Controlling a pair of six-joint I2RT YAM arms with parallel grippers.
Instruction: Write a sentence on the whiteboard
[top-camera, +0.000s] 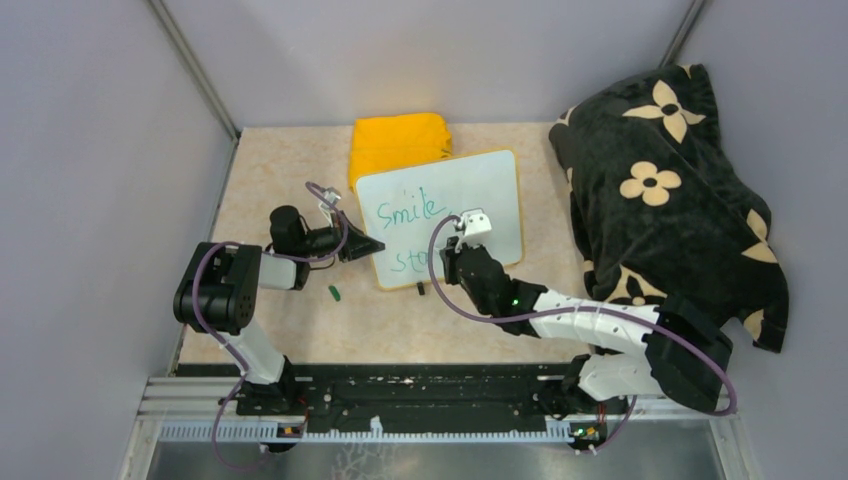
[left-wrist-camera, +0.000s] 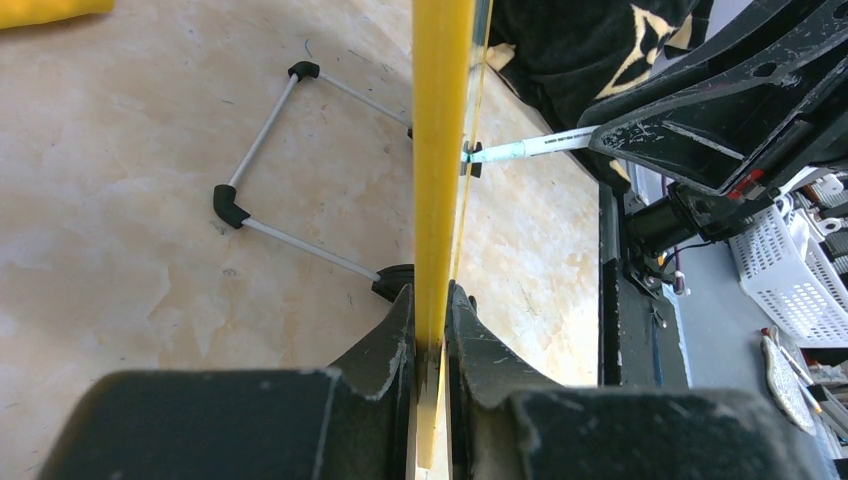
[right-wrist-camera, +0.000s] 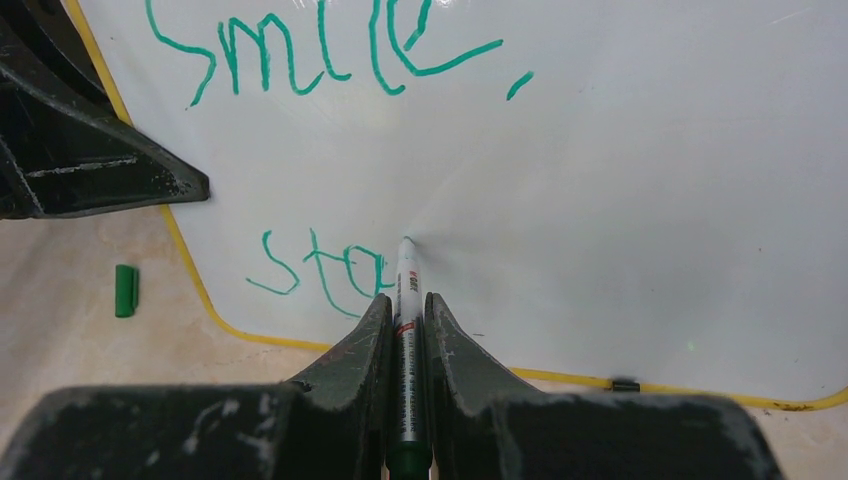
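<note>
Pinching the board (top-camera: 490, 200) by its left rim with the left gripper (top-camera: 372, 247), jaws narrow and closed on the yellow edge. Clamping a marker (right-wrist-camera: 408, 300) in the right gripper (right-wrist-camera: 405, 315), jaws likewise narrow, with the tip touching the white face at the end of the second line.

From above: finds the board in the middle of the table (top-camera: 270, 180), just in front of a yellow cloth (top-camera: 398, 140), with a black flowered blanket (top-camera: 660, 200) heaped to the right. Reads the sentence (top-camera: 405, 210) only in part there, "Smile" clear, the lower line half hidden behind the right arm. Picks out a green cap (top-camera: 335, 293) lying on the table near the board's near-left corner, apart from it.

From the right wrist: makes the writing plain, "Smile," above and "sta" below, all in green. Brings out a small black clip (right-wrist-camera: 625, 384) on the near rim, no more than a speck from above.

From the left wrist: catches the board edge-on as a yellow strip rising between the fingers, with none of the writing in sight. Reveals a wire stand (left-wrist-camera: 265, 130) with black corners behind the board, resting on the table and unseen in either other view. Takes in the marker from the side too, tip meeting the board's face. Glimpses a white basket (left-wrist-camera: 790, 270) beyond the table's edge.
</note>
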